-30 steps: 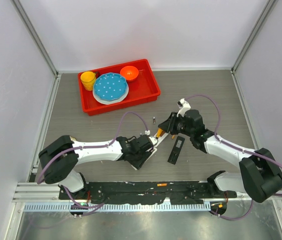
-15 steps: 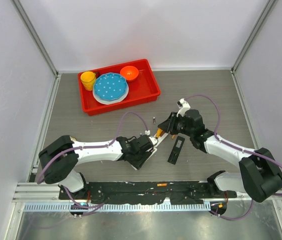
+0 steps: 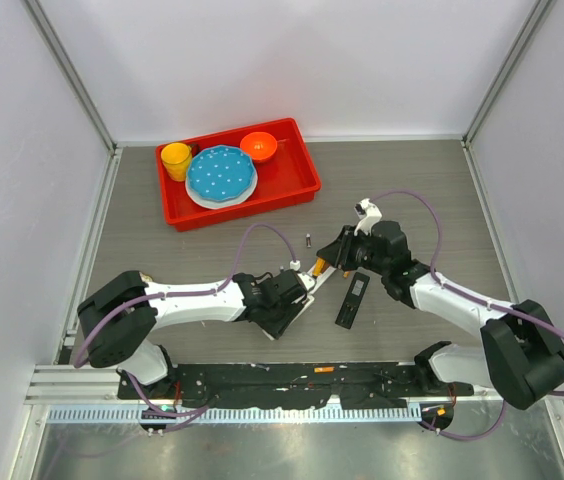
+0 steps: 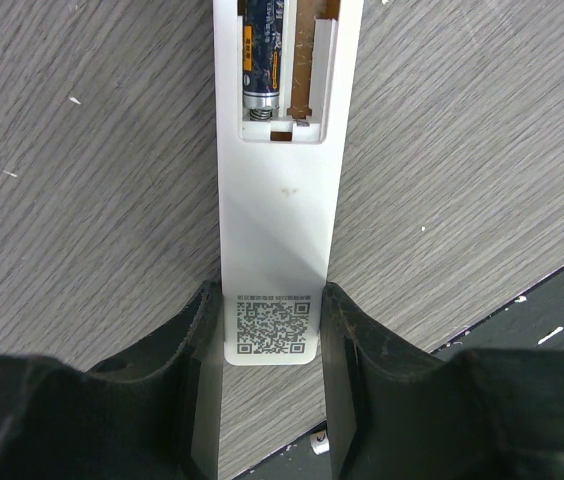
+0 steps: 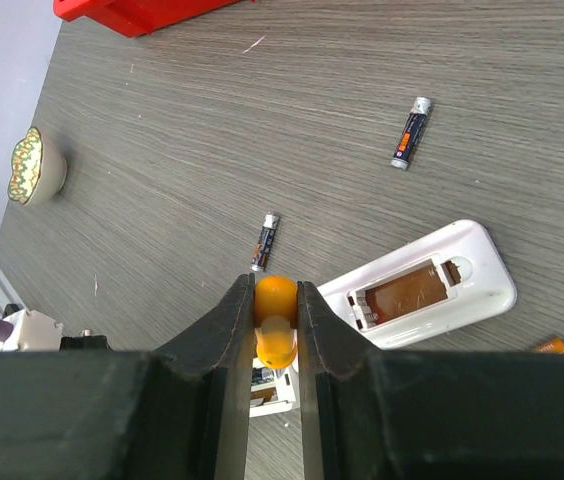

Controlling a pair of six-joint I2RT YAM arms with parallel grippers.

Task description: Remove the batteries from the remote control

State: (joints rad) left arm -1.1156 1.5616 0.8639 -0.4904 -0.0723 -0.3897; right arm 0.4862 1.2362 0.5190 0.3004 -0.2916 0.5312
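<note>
Matt wood-grain surface, smooth plastics, small glints of metal.
Grey laminate look with fine streaked grain on the surface (image 4: pixel 462 150), dull and lightly speckled. Smooth satin white plastic on the remote (image 4: pixel 277 230), with a flat printed paper label (image 4: pixel 273 328); glossy wrapped battery (image 4: pixel 264 55) and bright metal spring (image 4: pixel 258 112) in its bay. Matt black, faintly grainy plastic on the left claw (image 4: pixel 272 300) and right claw (image 5: pixel 275 290). Glossy orange plastic on the screwdriver handle (image 5: pixel 276 345). Shiny white shell on the second remote (image 5: pixel 472 265); silvery metal caps on the loose batteries (image 5: pixel 411 133). Glossy red plastic tray (image 3: pixel 297 175).
</note>
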